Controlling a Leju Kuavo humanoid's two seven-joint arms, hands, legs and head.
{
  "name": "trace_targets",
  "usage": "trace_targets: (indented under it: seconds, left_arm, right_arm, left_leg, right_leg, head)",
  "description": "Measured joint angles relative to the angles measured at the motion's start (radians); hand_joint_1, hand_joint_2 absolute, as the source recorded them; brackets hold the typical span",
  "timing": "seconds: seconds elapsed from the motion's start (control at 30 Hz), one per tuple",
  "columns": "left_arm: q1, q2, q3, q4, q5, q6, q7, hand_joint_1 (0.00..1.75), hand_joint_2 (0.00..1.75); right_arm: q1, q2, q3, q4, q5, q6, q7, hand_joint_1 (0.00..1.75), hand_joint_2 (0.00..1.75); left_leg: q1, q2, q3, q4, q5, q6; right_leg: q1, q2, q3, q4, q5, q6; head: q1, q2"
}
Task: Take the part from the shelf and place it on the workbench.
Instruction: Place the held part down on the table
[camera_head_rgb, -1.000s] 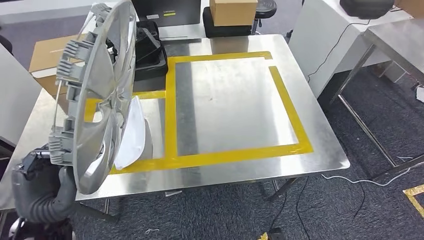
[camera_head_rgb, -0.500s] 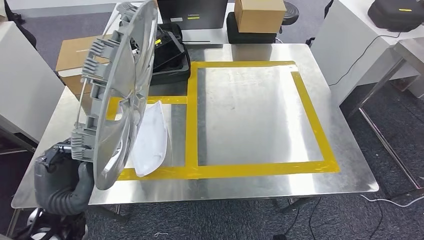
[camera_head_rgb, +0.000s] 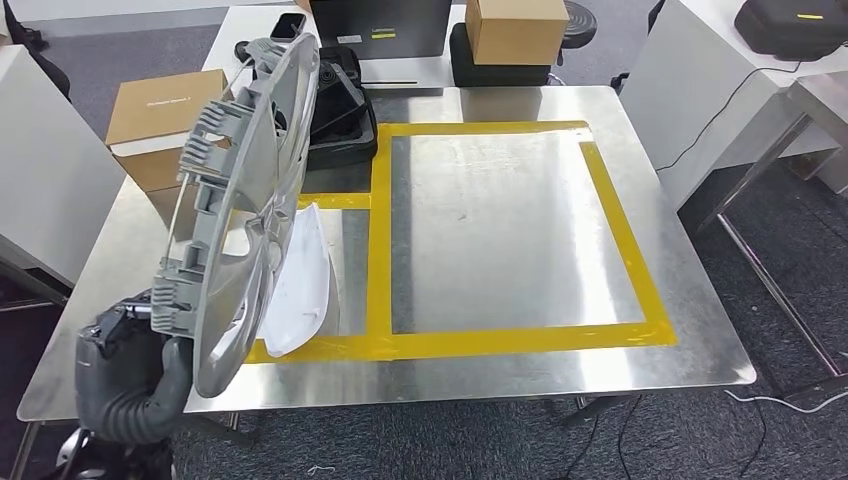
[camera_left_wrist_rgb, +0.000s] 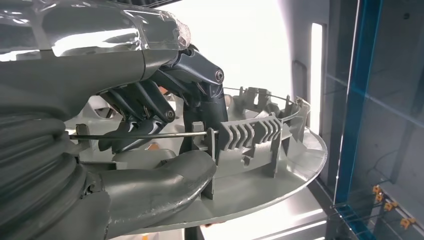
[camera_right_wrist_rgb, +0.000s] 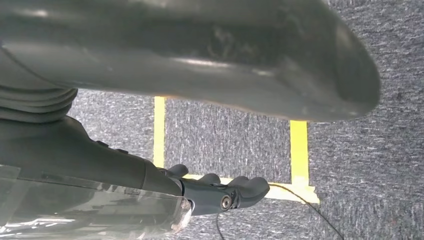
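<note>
The part is a large silver wheel cover (camera_head_rgb: 240, 200), held on edge over the left side of the steel workbench (camera_head_rgb: 500, 220). Its ribbed grey clips face left. My left hand (camera_head_rgb: 130, 370) grips its lower rim near the bench's front left corner. In the left wrist view the fingers (camera_left_wrist_rgb: 150, 107) and thumb clamp the wheel cover's (camera_left_wrist_rgb: 260, 165) rim and wire ring. My right hand (camera_right_wrist_rgb: 215, 192) hangs over grey carpet marked with yellow tape, fingers apart from the thumb and holding nothing.
Yellow tape (camera_head_rgb: 480, 342) outlines a big square on the bench. A white curved part (camera_head_rgb: 300, 285) lies in the smaller taped box beside the wheel cover. A black case (camera_head_rgb: 340, 110) sits at the back left. Cardboard boxes (camera_head_rgb: 160, 125) and a white table (camera_head_rgb: 720, 90) stand around the bench.
The camera has turned, shifting the whole bench to the right in the picture. The wheel cover stays in my left hand and sits slightly lower.
</note>
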Motion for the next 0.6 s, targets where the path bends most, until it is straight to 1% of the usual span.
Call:
trace_targets:
  seconds: [0.17,0.23,0.33,0.43,0.6]
  left_arm:
    - [0.005,0.000,0.000,0.000,-0.006,-0.002,0.015,1.75,1.75]
    - [0.005,0.001,0.000,0.000,-0.017,-0.007,0.049,1.75,1.75]
    - [-0.009,0.005,0.000,0.001,-0.039,-0.030,0.128,1.75,1.75]
    - [-0.057,0.018,-0.002,0.010,-0.045,-0.072,0.212,1.75,1.75]
    - [-0.156,0.043,-0.012,0.040,-0.051,-0.116,0.293,1.75,1.75]
  right_arm:
    - [0.000,0.000,0.000,0.000,0.001,0.000,-0.001,0.00,0.00]
    - [0.000,0.001,0.000,0.000,0.003,0.000,-0.001,0.00,0.00]
    - [-0.001,0.003,0.000,0.000,0.011,0.002,0.002,0.00,0.00]
    - [-0.009,0.003,0.000,0.000,0.024,0.010,0.015,0.00,0.00]
    - [-0.029,0.003,0.002,0.000,0.058,0.029,0.049,0.00,0.00]
  left_leg:
    - [0.000,0.000,0.001,0.000,0.000,0.000]
    - [0.000,-0.001,0.001,0.000,0.000,0.000]
    - [-0.001,-0.002,0.000,0.000,0.000,0.000]
    - [-0.001,-0.006,0.000,0.000,0.000,0.000]
    - [-0.002,-0.011,0.000,0.000,0.000,0.001]
  right_leg:
    - [0.000,0.000,0.000,0.000,0.000,0.000]
    - [0.000,0.000,0.000,0.000,0.000,-0.001]
    - [0.000,0.000,0.000,0.000,0.000,-0.001]
    - [-0.001,-0.001,0.000,0.000,0.000,-0.001]
    - [-0.001,-0.002,0.000,0.000,0.000,-0.001]
  head:
    - [0.001,0.000]
    - [0.001,0.000]
    - [0.002,0.000]
    - [0.002,0.000]
    - [0.002,0.000]
